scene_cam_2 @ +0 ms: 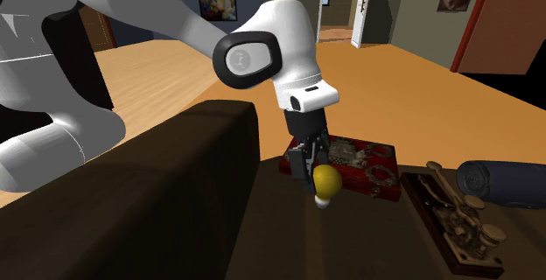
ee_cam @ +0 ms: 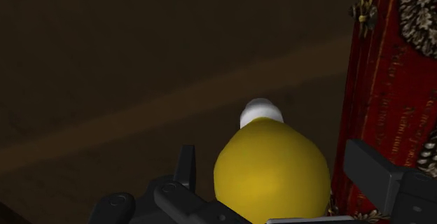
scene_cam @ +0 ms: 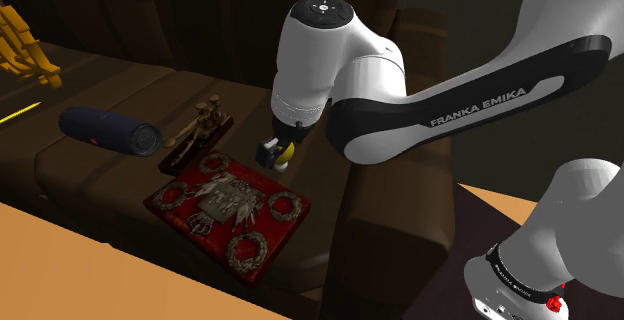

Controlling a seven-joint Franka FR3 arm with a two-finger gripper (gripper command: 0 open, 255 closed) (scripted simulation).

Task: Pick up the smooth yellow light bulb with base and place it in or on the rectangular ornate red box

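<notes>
Yellow bulb, not yet gripped, its round globe between the two open black fingers of the claw, white base pointing down and away from the hand. Fingers parted wider than the globe, with a gap on both sides in the wrist view. Standing on the dark brown seat of a couch.

Just beside the bulb, apart from it: red box, flat and rectangular, its top covered in pale wreath and leaf ornaments, lying on the same seat. In the shoulder view, bulb near the box's far right corner; in the second exterior view, in front of the box's left end.

Farther off, beyond the box in the shoulder view: brass lever device on a dark wooden base, then a dark blue cylinder lying on its side. At that view's upper left, an orange-yellow object, cut off by the edge.

White arm marked FRANKA EMIKA, stretched in from the shoulder view's right. Beyond the couch in the second exterior view, an orange floor and an open doorway.
</notes>
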